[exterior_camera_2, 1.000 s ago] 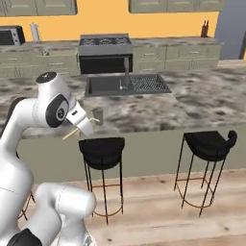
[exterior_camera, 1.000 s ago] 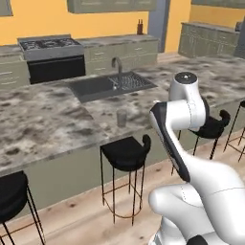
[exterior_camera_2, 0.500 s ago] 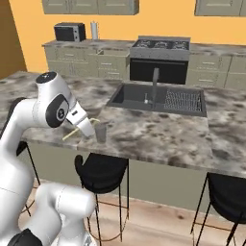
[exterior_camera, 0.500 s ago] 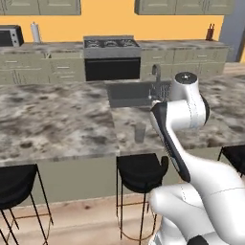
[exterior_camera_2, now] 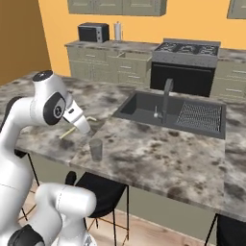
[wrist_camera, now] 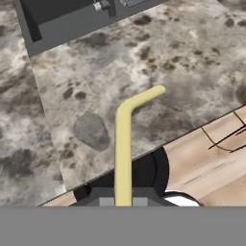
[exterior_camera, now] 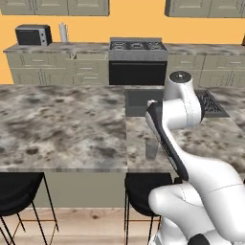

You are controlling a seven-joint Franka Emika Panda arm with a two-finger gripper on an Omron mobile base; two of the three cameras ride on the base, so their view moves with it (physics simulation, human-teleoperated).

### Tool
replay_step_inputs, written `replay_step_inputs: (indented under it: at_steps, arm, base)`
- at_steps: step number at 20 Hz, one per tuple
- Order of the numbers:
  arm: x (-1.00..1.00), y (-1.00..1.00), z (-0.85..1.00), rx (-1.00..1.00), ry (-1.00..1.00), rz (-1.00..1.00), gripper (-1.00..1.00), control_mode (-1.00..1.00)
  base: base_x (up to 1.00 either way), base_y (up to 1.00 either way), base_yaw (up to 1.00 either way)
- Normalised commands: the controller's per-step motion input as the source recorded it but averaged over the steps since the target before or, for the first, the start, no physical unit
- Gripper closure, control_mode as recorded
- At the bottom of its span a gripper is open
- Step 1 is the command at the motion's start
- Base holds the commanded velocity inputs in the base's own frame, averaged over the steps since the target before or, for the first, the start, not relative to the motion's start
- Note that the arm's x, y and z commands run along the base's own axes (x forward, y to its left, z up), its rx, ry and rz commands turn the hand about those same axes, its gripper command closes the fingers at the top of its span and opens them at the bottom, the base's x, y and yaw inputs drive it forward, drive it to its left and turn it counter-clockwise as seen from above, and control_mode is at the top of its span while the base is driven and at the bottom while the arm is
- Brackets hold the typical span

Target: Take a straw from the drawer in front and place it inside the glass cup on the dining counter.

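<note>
Hand view, bottom centre: your gripper [wrist_camera: 123, 204] is clamped on the straw [wrist_camera: 124, 144], a pale yellow bendy tube that runs up the frame from between the jaws and kinks toward the upper right. Judge it very light, thin-walled and easy to crush or spin in the pinch, so you want no more squeeze than you have. The hold sits near the middle; that looks the right place, since the bent end is free to lead into the cup.

Just left of the straw in that view, the glass cup [wrist_camera: 91, 131] appears only as a faint grey oval seen from above, standing on the dining counter [wrist_camera: 192, 57] near its front edge. Expect it to be light, slick and easy to tip if the straw catches the rim.

The right base view gives what the hand view lacks: the cup [exterior_camera_2: 96, 149] as an upright tumbler at left centre, with the gripper [exterior_camera_2: 80, 126] up and to its left, apart from it, straw [exterior_camera_2: 68, 132] slanting down left.

In the left base view, the cup [exterior_camera: 151, 148] stands at centre, partly behind the arm.

Farther back, the sink [exterior_camera_2: 149, 106] sits right of centre.
</note>
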Motion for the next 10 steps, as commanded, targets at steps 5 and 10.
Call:
replay_step_inputs:
  at_steps: [5,10]
  arm:
    - [0.49,-0.18,0.0,0.03,0.0,0.17,1.0,-1.0]
    - [0.61,-0.65,0.0,0.1,-0.08,0.6,1.0,-1.0]
  base:
    - [0.36,-0.07,0.09]
    - [0.0,0.0,0.0]
